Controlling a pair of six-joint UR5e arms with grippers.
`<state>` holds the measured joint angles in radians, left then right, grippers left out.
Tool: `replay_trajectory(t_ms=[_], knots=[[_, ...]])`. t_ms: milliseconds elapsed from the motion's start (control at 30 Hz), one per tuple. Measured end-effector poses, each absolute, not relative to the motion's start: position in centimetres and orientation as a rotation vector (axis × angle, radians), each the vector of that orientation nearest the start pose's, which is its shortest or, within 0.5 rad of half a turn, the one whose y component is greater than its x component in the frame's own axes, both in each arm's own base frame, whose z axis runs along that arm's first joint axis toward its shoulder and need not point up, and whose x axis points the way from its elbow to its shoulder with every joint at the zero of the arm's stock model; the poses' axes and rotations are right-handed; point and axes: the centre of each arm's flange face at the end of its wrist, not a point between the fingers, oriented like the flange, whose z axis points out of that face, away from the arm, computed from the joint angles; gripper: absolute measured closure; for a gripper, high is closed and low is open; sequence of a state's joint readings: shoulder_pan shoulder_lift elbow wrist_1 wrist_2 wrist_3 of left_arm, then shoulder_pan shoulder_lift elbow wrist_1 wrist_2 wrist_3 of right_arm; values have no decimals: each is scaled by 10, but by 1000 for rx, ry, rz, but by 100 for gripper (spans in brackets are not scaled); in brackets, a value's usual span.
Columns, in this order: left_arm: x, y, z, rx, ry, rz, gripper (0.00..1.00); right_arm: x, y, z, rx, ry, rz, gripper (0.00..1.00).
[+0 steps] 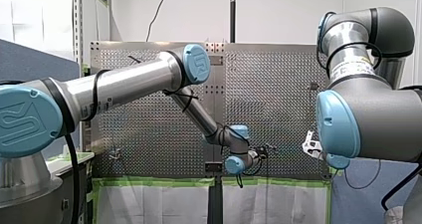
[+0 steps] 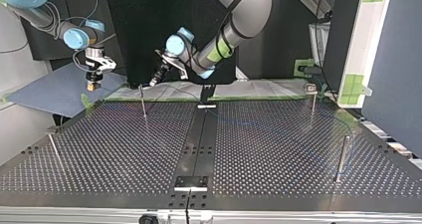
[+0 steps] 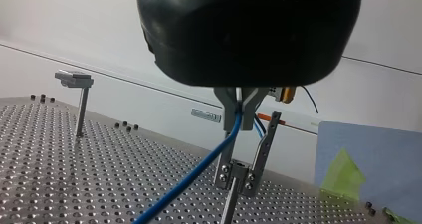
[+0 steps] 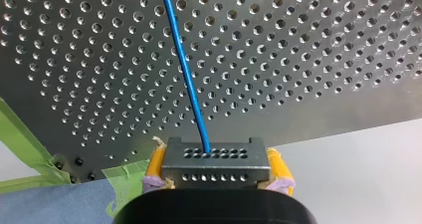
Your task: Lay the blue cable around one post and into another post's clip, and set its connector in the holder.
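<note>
Connector in my right gripper shows clearly only in its wrist view

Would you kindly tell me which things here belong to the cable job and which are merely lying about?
Job: blue cable, connector, clip post, plain post, left gripper, right gripper.
Lying about: green tape, blue-grey sheet.

Cable: thin, blue, drawn straight, sloping down from just above the clip post.
Connector: dark grey block with rows of small holes; the cable enters its face.
Clip post: upright, metal.
</note>
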<state>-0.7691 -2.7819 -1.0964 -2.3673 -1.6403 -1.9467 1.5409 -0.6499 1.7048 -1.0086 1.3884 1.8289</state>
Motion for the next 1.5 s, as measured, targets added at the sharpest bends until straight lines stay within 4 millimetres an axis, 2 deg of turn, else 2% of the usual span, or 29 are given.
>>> replay_trajectory(t_ms=[233, 733, 1200, 1233, 1267, 1333, 1367, 1400, 1433, 1467, 1500], knots=[[485, -636, -54, 249, 1584, -853, 99, 133, -629, -26, 1232, -1380, 1483, 73], [507, -624, -50, 211, 1575, -864, 99, 131, -635, -21, 1233, -1352, 1507, 73], [516, -616, -50, 214, 1585, -842, 99, 132, -638, -20, 1243, -1346, 1516, 73], [517, -615, -50, 218, 1587, -836, 94, 133, -637, -20, 1244, -1346, 1516, 73], [517, -615, -51, 222, 1588, -829, 94, 133, -637, -20, 1245, -1346, 1517, 73], [518, -613, -51, 232, 1592, -814, 76, 134, -637, -20, 1247, -1347, 1517, 73], [518, -612, -52, 236, 1592, -808, 76, 135, -637, -20, 1248, -1348, 1517, 73], [519, -611, -52, 239, 1594, -800, 52, 134, -637, -20, 1247, -1349, 1515, 73], [520, -610, -53, 242, 1594, -794, 33, 133, -637, -20, 1246, -1349, 1514, 73], [521, -610, -53, 245, 1594, -791, 33, 134, -637, -20, 1249, -1349, 1516, 73], [520, -610, -53, 252, 1594, -788, 21, 135, -637, -20, 1252, -1348, 1518, 73]])
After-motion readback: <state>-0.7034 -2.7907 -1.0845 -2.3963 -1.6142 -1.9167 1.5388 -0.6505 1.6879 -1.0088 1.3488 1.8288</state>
